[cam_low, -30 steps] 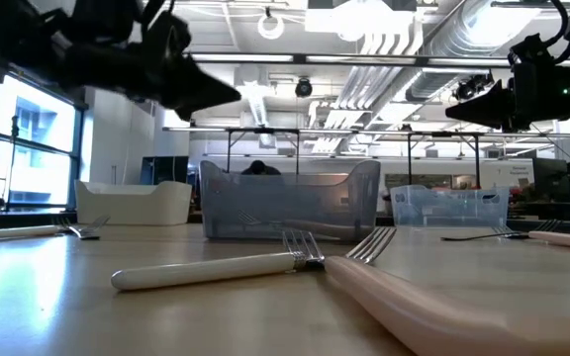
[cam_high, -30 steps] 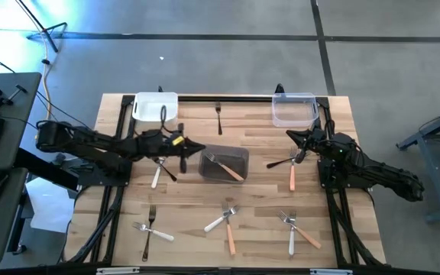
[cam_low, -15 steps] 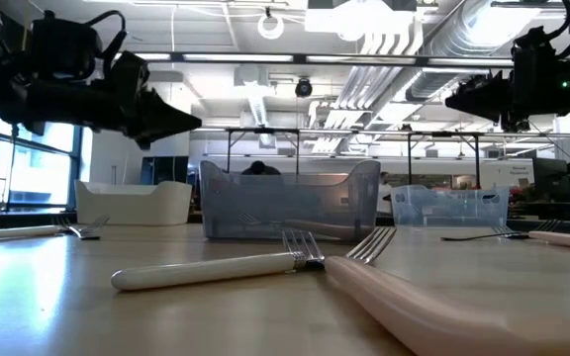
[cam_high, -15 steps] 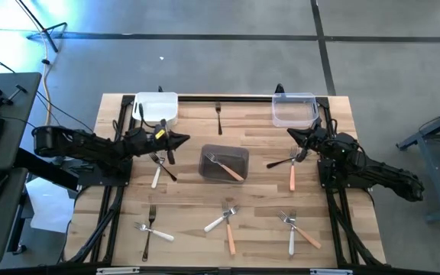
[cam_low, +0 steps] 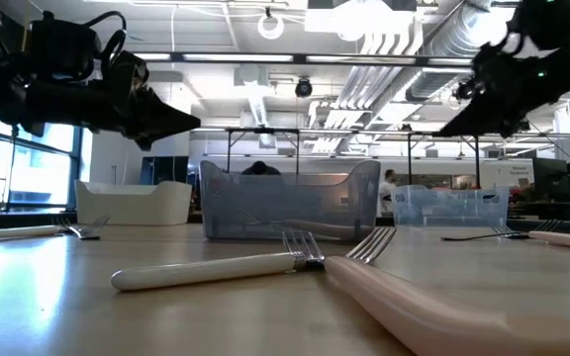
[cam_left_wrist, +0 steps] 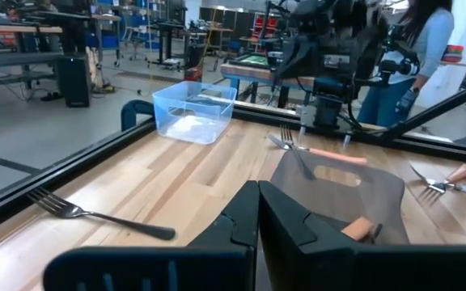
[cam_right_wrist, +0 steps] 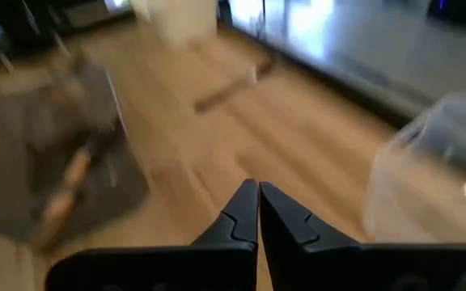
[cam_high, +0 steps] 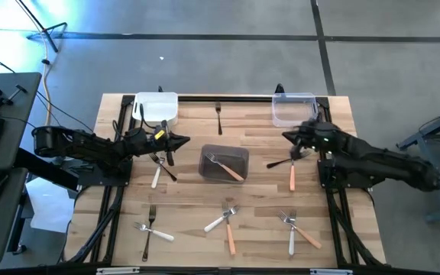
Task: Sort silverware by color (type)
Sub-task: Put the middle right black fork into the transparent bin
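Note:
Several forks lie flat on the wooden table. An orange-handled fork rests inside the dark tub. A black fork lies at the far edge. A white and a black fork cross below my left gripper. A black fork and an orange one lie by my right gripper. Three more pairs lie along the near edge. Both grippers hover above the table, shut and holding nothing, with fingers together in both wrist views.
A white tub stands at the far left and a clear tub at the far right. The dark tub sits mid-table between the two grippers. Bare wood lies between the fork pairs. A person stands beyond the table.
My left gripper drew back from over the dark tub toward the table's left edge, then held still. My right arm swung and tipped, its gripper now slanting down toward the table's middle. Its wrist view is blurred by the motion. No fork has moved.

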You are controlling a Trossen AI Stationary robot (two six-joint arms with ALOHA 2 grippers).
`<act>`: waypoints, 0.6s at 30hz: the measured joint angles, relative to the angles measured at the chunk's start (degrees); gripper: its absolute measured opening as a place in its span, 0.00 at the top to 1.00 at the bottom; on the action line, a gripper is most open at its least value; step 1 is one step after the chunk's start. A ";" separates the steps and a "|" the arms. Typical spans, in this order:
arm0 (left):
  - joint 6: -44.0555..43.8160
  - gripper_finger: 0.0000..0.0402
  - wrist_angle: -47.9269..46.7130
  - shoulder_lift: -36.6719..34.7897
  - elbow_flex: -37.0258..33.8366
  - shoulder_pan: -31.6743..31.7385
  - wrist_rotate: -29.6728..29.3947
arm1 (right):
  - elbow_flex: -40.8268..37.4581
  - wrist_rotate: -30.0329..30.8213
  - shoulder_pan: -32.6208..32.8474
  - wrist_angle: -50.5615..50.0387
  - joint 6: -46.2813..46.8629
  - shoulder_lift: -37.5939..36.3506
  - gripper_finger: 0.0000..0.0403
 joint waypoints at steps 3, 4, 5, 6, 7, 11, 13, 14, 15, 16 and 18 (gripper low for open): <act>-0.46 1.00 -0.02 0.00 0.00 0.00 0.00 | 5.36 -0.03 0.00 -6.67 -0.12 9.99 1.00; -0.46 1.00 -0.03 0.00 0.00 0.00 0.00 | 7.09 -0.45 0.01 -8.84 -0.18 13.09 1.00; -0.46 1.00 -0.03 0.00 0.00 0.00 0.00 | 8.93 -1.22 0.05 -10.74 -0.34 16.03 1.00; -0.40 1.00 -0.03 0.00 0.00 0.00 0.00 | 10.81 -2.34 0.12 -12.60 -0.84 18.89 1.00; -0.06 1.00 -0.08 0.02 0.00 0.00 0.00 | 12.70 -3.69 0.25 -14.55 -1.74 21.49 1.00; 0.53 1.00 -0.29 0.02 0.00 0.00 0.00 | 19.34 -7.02 1.68 -24.37 -5.76 30.71 1.00; 0.57 1.00 -0.30 0.02 0.00 0.00 0.02 | 21.19 -7.93 2.86 -25.97 -7.39 34.41 1.00; 0.57 1.00 -0.30 0.02 0.00 0.00 0.18 | 21.94 -8.66 3.37 -26.57 -8.70 35.97 1.00; 0.66 1.00 -0.32 0.02 0.00 0.00 0.31 | 22.54 -8.83 4.12 -27.20 -9.49 37.65 1.00; 0.91 1.00 -0.44 0.02 0.00 0.00 0.47 | 22.96 -8.78 4.73 -28.00 -9.62 39.38 1.00; 1.05 1.00 -0.91 0.02 0.00 0.00 0.72 | 23.66 -8.55 5.57 -31.33 -10.78 42.66 1.00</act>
